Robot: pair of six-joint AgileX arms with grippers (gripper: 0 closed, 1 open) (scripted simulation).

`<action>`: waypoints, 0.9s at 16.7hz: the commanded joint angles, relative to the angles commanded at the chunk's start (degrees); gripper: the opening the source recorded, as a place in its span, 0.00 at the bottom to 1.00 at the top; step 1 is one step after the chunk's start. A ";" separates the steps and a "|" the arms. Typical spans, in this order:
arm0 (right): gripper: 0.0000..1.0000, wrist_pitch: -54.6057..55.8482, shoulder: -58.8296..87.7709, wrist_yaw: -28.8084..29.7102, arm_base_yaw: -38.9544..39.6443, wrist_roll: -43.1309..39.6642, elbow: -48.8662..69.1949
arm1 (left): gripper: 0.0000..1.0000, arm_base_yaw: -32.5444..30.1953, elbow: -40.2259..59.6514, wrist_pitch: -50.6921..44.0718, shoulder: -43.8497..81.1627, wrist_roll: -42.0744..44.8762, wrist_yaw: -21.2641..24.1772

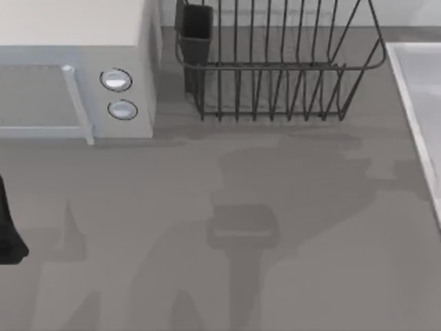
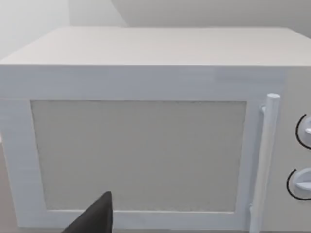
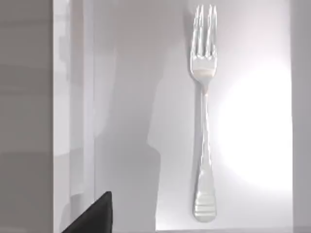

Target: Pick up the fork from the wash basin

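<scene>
The grey bench [image 1: 207, 241] is the biggest thing here. At the back on the left stands a white box with a door and two round knobs [image 1: 76, 76]. Next to it is a black wire rack [image 1: 275, 69]. At the right edge of the bench is the wash basin [image 1: 413, 89], pale with a raised rim.

The fork [image 3: 203, 116] lies flat on the floor of the basin. The right arm's camera looks straight down on it. A dark bit of the right hand [image 3: 95, 216] shows at the edge, and I cannot tell if it is open or closed. The left hand [image 2: 95, 218] is parked in front of the white box, and I cannot tell its state either.

The fork looks thin, hard, light and shiny, so it may slip. I think the best place to pinch it is the middle of the long handle, from the two sides. It lies very flat, so the fingers must go low.
</scene>
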 joint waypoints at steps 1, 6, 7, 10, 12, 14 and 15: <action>1.00 -2.76 5.17 0.00 -0.53 -0.46 4.56 | 1.00 0.00 0.00 0.00 0.00 0.00 0.00; 1.00 -14.07 26.38 0.01 -2.69 -2.32 23.25 | 1.00 0.00 0.00 0.00 0.00 0.00 0.00; 1.00 -15.71 29.47 0.00 -3.00 -2.58 25.95 | 1.00 0.00 0.00 0.00 0.00 0.00 0.00; 1.00 -18.98 35.67 0.00 -3.62 -3.09 31.33 | 1.00 0.00 0.00 0.00 0.00 0.00 0.00; 1.00 -19.65 36.95 -0.01 -3.75 -3.20 32.44 | 1.00 0.00 0.00 0.00 0.00 0.00 0.00; 1.00 -19.65 36.95 -0.01 -3.75 -3.20 32.44 | 1.00 0.00 0.00 0.00 0.00 0.00 0.00; 1.00 -19.65 36.95 -0.01 -3.75 -3.20 32.44 | 1.00 0.00 0.00 0.00 0.00 0.00 0.00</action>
